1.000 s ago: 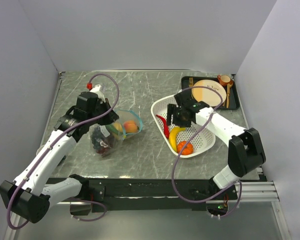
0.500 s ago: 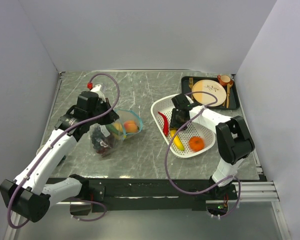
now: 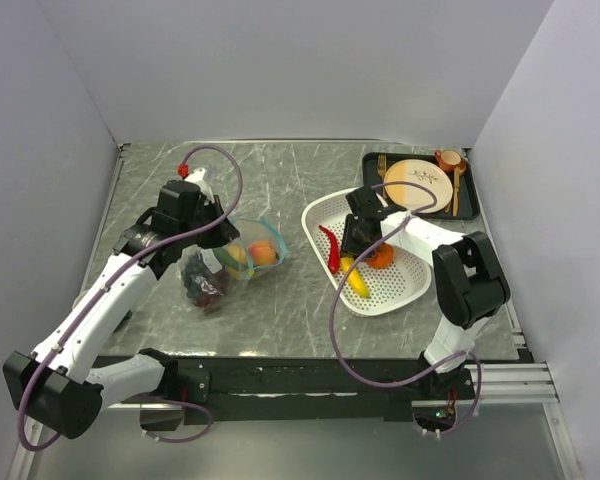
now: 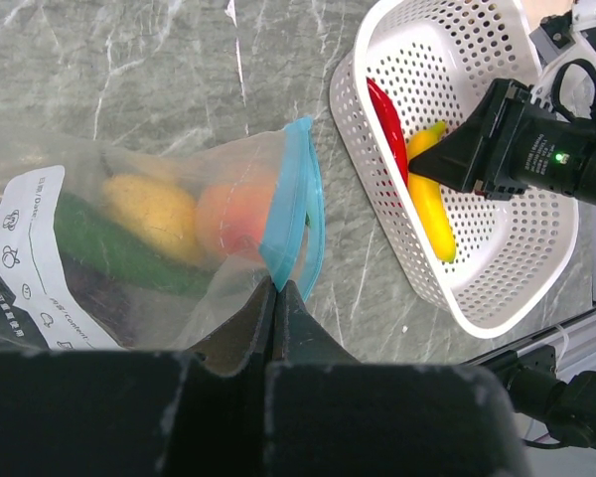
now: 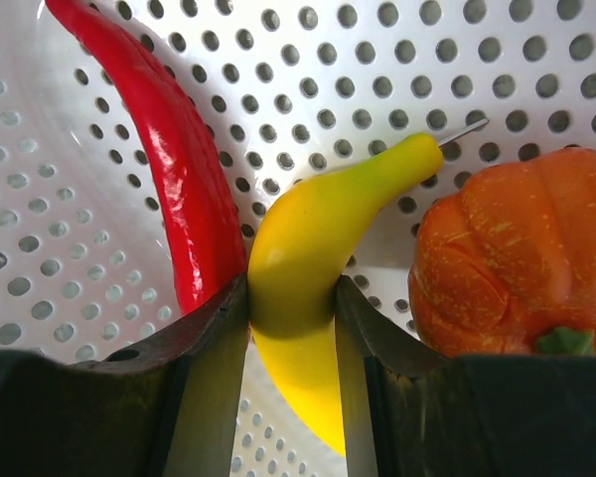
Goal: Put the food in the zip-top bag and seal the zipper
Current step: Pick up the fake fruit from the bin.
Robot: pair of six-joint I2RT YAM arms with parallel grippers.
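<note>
Down in the white perforated basket (image 5: 477, 60), the right claw (image 5: 293, 308) pinches the yellow toy banana (image 5: 318, 229) across its middle. One finger is wedged against the long red toy chili (image 5: 169, 149); the orange toy pumpkin (image 5: 507, 258) sits just beside the other. Gripping mid-body looks sensible, as the curved fruit should hang balanced when lifted.

Across the grey marbled bench (image 3: 280, 190), the left claw (image 4: 278, 288) is pressed together on the mouth edge of the clear zip-top plastic bag (image 4: 129, 229), right at the teal-blue zipper strip (image 4: 290, 199). That hold seems meant to prop the mouth open, facing the basket. Inside already are a rosy toy peach (image 4: 233, 214), a yellow toy lemon (image 4: 149, 209) and a green toy piece (image 4: 109, 253). The zipper is unsealed, with three foods left in the basket.
</note>
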